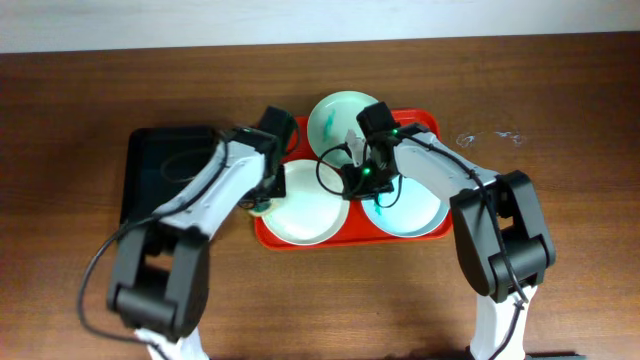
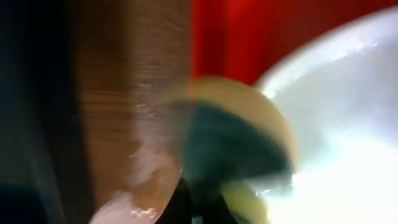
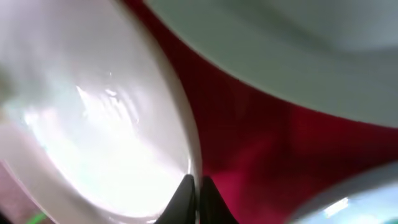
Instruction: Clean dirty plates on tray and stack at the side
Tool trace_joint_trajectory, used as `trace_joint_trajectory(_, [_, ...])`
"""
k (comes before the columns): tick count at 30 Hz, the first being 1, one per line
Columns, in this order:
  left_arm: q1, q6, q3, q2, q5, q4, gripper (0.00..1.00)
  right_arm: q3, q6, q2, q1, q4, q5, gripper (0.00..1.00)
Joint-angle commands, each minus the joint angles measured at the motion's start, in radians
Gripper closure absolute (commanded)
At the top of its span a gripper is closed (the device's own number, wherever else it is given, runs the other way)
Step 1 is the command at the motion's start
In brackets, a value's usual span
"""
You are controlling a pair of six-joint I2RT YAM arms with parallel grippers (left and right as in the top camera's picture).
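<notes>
The red tray [image 1: 432,125] holds three pale plates. The front left plate [image 1: 305,215] looks white with no smear in view. The front right plate [image 1: 420,212] has a teal smear. The back plate [image 1: 335,112] is partly hidden by my right arm. My right gripper [image 1: 349,181] is shut on the front left plate's rim; the right wrist view shows the fingers [image 3: 194,198] pinching that rim [image 3: 186,143] over the tray [image 3: 249,143]. My left gripper [image 1: 262,200] is shut on a yellow and dark green sponge [image 2: 239,146] at this plate's left edge [image 2: 336,124]. That view is blurred.
A narrower black tray [image 1: 165,170] lies left of the red tray, partly under my left arm. A small clear scrap or marks [image 1: 490,137] lie on the wooden table [image 1: 580,100] to the right. The red tray's left rim [image 2: 217,37] adjoins bare wood [image 2: 124,93].
</notes>
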Motion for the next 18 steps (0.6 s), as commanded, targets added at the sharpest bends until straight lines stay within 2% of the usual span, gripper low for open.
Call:
trace_joint_trajectory(1, [0.081,-0.013,0.050,-0.185,0.023,-0.007,1.00,0.091,-0.003,-0.018,-0.007,-0.046,0.058,0.96])
trace_joint_trajectory(5, [0.254,-0.011,0.050,-0.307,0.070,-0.040,1.00,0.249,-0.008,-0.040,0.037,-0.193,0.290,0.96])
trace_joint_trajectory(9, [0.389,-0.011,0.050,-0.325,0.075,-0.097,1.00,0.443,-0.014,-0.044,0.133,-0.352,0.583,0.96])
trace_joint_trajectory(13, [0.480,-0.011,0.049,-0.322,0.087,-0.113,1.00,0.615,-0.014,-0.044,0.293,-0.488,1.027,0.96])
trace_joint_trajectory(18, [0.519,-0.011,0.049,-0.322,0.104,-0.113,1.00,0.654,-0.014,-0.044,0.458,-0.522,1.532,0.96])
